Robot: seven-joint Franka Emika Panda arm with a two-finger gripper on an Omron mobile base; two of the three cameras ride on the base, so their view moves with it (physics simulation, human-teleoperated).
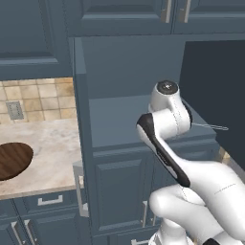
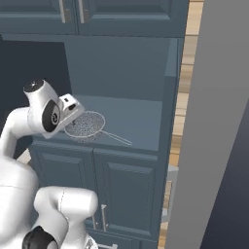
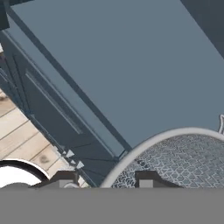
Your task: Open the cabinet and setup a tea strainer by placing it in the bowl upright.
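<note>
Open over the rim of the tea strainer (image 2: 85,125), the claw (image 3: 105,180) has one fingertip inside the mesh and one outside. That strainer sits near the shelf's front edge inside the open cabinet (image 2: 131,63), handle pointing right. On the counter's left edge rests the bowl (image 1: 13,160).

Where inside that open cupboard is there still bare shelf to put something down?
The cabinet shelf lies bare behind the tea strainer up to the back wall, and rightward past its wire handle to the side wall. The front left is crowded: the gripper sits on the strainer's rim. The counter around the bowl is also bare.
</note>
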